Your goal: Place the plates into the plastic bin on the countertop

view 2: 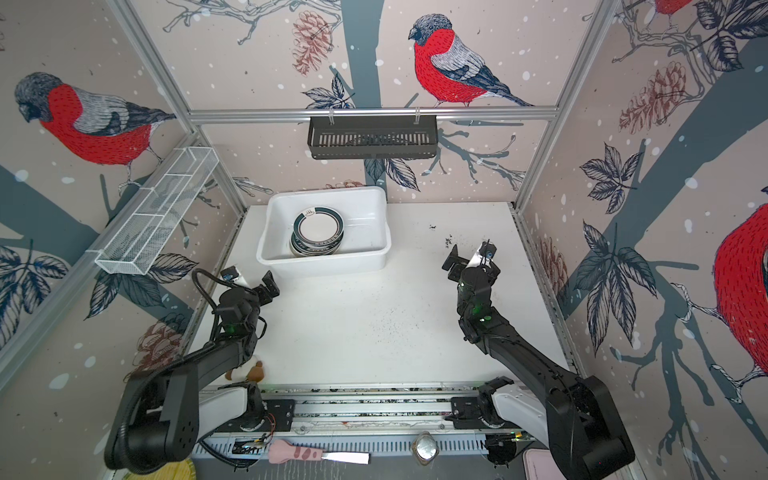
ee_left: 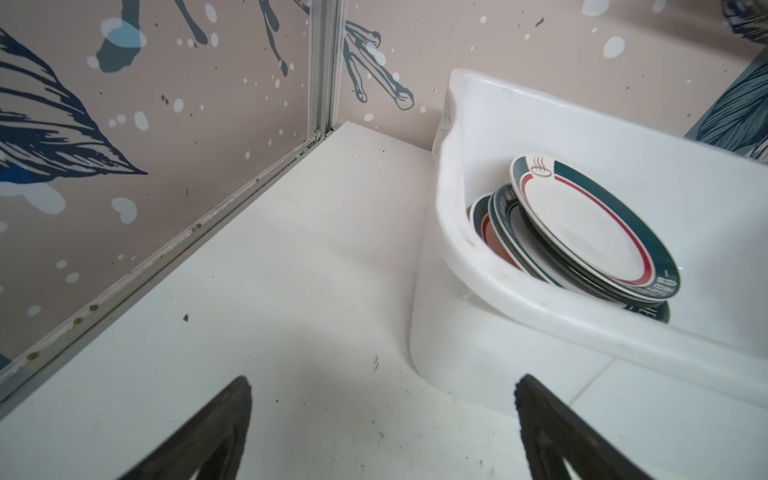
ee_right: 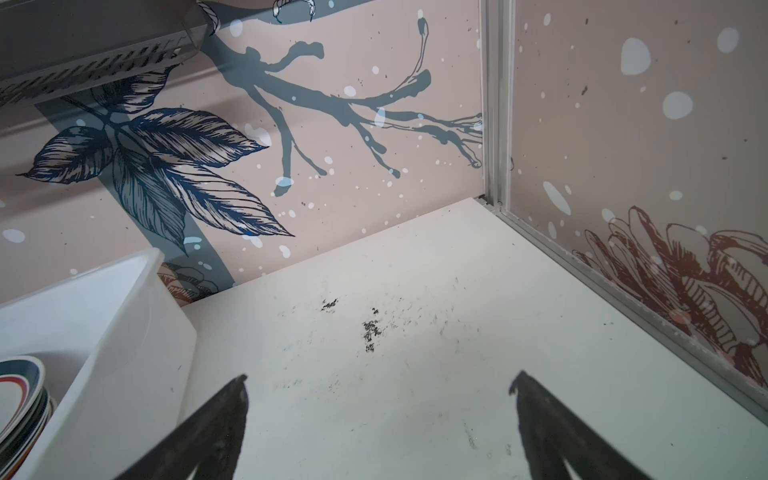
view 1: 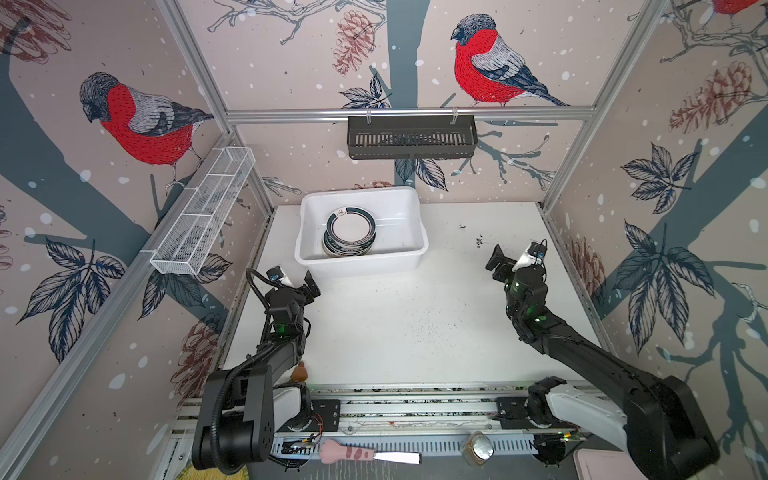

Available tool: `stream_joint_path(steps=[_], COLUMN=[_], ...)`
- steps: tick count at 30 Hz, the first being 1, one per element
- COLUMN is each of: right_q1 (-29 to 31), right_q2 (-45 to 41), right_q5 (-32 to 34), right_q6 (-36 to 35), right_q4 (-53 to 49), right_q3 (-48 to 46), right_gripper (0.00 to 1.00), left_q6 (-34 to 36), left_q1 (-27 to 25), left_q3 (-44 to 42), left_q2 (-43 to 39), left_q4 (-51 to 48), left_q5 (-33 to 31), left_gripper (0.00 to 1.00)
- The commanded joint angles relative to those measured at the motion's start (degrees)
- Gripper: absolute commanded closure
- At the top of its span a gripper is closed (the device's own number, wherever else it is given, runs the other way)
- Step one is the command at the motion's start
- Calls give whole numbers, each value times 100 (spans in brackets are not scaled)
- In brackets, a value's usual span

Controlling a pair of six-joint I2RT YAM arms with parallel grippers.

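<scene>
Top views, both: white tabletop point(view 1: 415, 324) point(view 2: 365, 324) w/ dark specks, alu rails round it. Plastic bin point(view 1: 361, 266) point(view 2: 324, 266) stands at the back, left of centre, near rear wall. Plates point(view 1: 351, 232) point(view 2: 318, 230) stacked inside bin, toward its front-left. Top one is white w/ dark teal rim and red ring, tilted on the pile (left wrist view). Left gripper point(view 1: 307, 284): near bin's front-left corner, not touching, jaws spread wide, nothing between. Right gripper point(view 1: 498, 262): well right of bin, over speckled tabletop, jaws spread wide, nothing between.
</scene>
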Motion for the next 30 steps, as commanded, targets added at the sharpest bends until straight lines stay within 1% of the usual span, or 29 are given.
stream_joint_path(steps=[1, 6, 7, 8, 11, 18, 21, 22, 25, 26, 28, 30], right_q1=[-152, -423, -480, -535, -701, -910, -969, -995, -1072, -1099, -1139, -1180], right_q2=[45, 22, 3, -20, -60, -131, -105, -86, 1, 45, 146, 223], right_q5=[295, 354, 356, 356, 378, 557, 645, 683, 778, 829, 953, 862], right_q6=[148, 140, 151, 163, 156, -23, -125, -175, -424, -642, -880, -1013], right_q4=[478, 734, 769, 808, 898, 1180, 1349, 1395, 1645, 1860, 2190, 2304], right_q3=[-93, -343, -411, -501, -702, -957, -1056, -1081, -1147, -1184, -1207, -1200], right_gripper=[1, 1, 1, 1, 1, 1, 1, 1, 1, 1, 1, 0], left_q6=[6, 221, 260, 277, 444, 713, 634, 639, 773, 871, 1022, 1129], left_q1=[8, 8, 11, 8, 18, 22, 29, 25, 18, 13, 9, -32], left_q3=[137, 5, 57, 165, 329, 190, 190, 177, 530, 538, 395, 347], left_q2=[199, 522, 617, 674, 836, 959, 1204, 1407, 1368, 1397, 1508, 1578], left_q4=[371, 1066, 1138, 966, 884, 1534, 1863, 2201, 1394, 1413, 1891, 2021], left_q5=[-222, -51, -5, 10, 125, 323, 275, 343, 758, 895, 1110, 1255], left_gripper=[2, 2, 2, 2, 2, 2, 2, 2, 2, 2, 2, 2])
